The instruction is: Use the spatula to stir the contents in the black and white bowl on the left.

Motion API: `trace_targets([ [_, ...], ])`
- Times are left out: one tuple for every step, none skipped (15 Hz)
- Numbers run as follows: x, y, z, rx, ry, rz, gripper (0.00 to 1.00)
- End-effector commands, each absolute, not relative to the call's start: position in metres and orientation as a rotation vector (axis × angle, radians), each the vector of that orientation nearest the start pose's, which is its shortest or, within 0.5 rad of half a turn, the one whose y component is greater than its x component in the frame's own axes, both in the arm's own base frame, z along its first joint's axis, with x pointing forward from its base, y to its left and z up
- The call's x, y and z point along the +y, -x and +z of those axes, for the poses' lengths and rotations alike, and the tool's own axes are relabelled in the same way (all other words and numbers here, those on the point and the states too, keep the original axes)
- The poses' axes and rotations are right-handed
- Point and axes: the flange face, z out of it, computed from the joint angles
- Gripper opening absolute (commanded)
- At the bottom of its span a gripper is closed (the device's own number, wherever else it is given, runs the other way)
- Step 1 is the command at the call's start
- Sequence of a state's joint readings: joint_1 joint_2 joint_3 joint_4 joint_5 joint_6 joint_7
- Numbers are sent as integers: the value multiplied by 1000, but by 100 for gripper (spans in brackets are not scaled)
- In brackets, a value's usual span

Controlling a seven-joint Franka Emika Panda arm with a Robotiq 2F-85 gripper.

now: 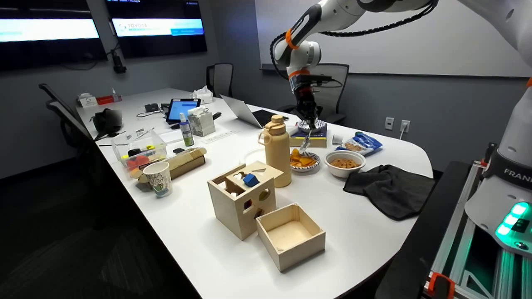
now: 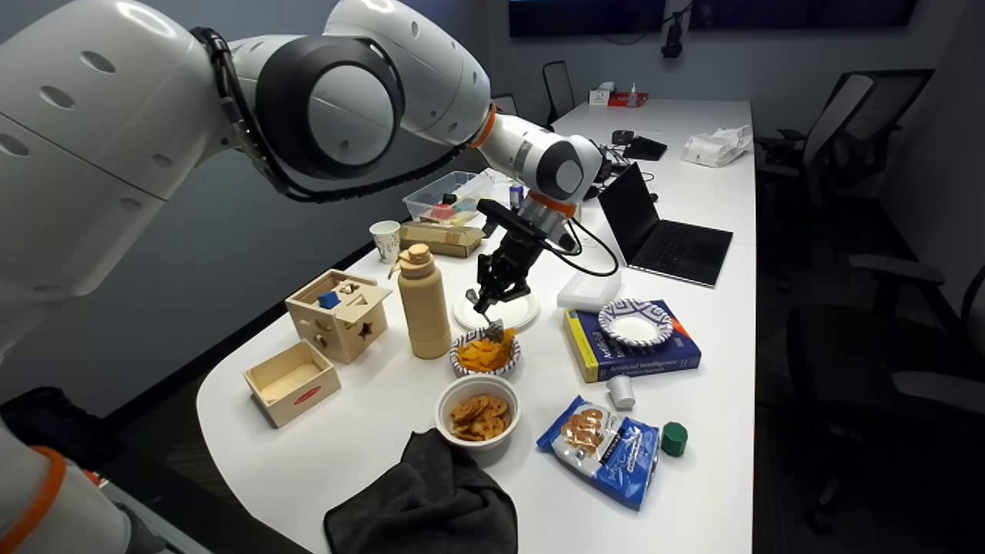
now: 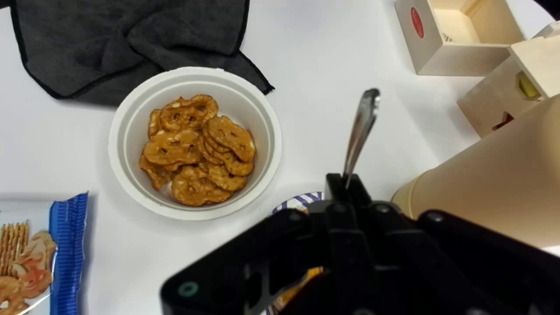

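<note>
The black and white bowl is a patterned paper bowl (image 2: 462, 341) beside the tan bottle; it also shows in an exterior view (image 1: 306, 168). Its contents are orange-yellow chips (image 2: 482, 355). In the wrist view only part of its rim (image 3: 302, 202) shows; my gripper hides most of it. My gripper (image 3: 347, 180) is shut on the thin metal handle of the spatula (image 3: 361, 127), above the bowl. The spatula head (image 2: 493, 331) points down at the bowl's far side, partly behind a chip; it also shows in an exterior view (image 1: 305, 143). I cannot tell how deep it sits.
The tall tan bottle (image 2: 425, 312) stands close beside the bowl. A white bowl (image 3: 273, 140) of pretzel crisps is next to it. A white plate (image 2: 523, 312) lies behind. Another patterned bowl (image 2: 635, 329) sits on a book (image 2: 646, 362). A dark cloth (image 2: 431, 500) lies in front.
</note>
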State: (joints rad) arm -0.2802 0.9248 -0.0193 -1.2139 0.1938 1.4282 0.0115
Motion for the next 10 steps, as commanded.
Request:
trace_targets([
  [-171, -631, 193, 501, 2694, 989, 1],
  [-170, -629, 192, 498, 2703, 1012, 1],
  [-169, -628, 189, 493, 2712, 1030, 1],
  [-166, -627, 186, 491, 2724, 1049, 1],
  [-162, -626, 182, 481, 2738, 1068, 1],
  [-158, -625, 179, 471, 2748, 1087, 1],
  [-153, -625, 176, 459, 2758, 1108, 1],
  [-149, -625, 174, 443, 2768, 1124, 1],
  [-144, -623, 173, 418, 2766, 1140, 1],
  [-139, -622, 172, 395, 2763, 1152, 1],
])
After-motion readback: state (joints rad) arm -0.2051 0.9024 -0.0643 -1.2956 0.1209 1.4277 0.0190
